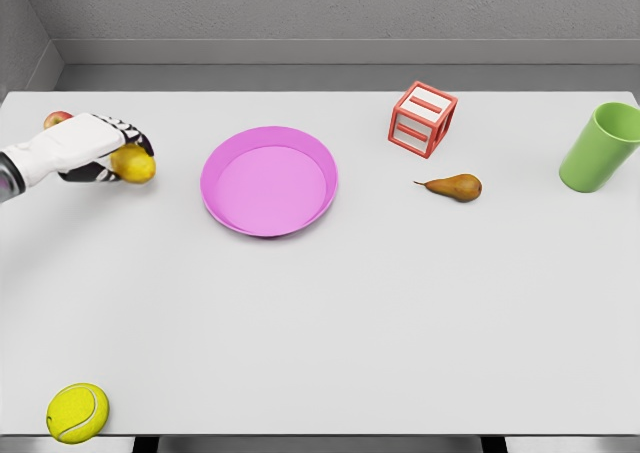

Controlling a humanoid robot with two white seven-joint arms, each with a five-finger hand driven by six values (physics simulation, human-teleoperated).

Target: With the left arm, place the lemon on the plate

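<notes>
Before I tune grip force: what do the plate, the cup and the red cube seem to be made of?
All rendered, so guesses. The plate: pink, smooth, uniform matte, likely plastic. The cup: green, same even sheen, probably plastic too. The red cube: an open red frame with pale panels, painted wood or plastic; can't tell which.

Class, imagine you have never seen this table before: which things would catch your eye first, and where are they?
The bright pink plate sits left of the table's centre. At the far left, the white left hand curls its fingers around a yellow lemon, with a red apple peeking out behind the hand. A red frame cube stands at the back right.
</notes>
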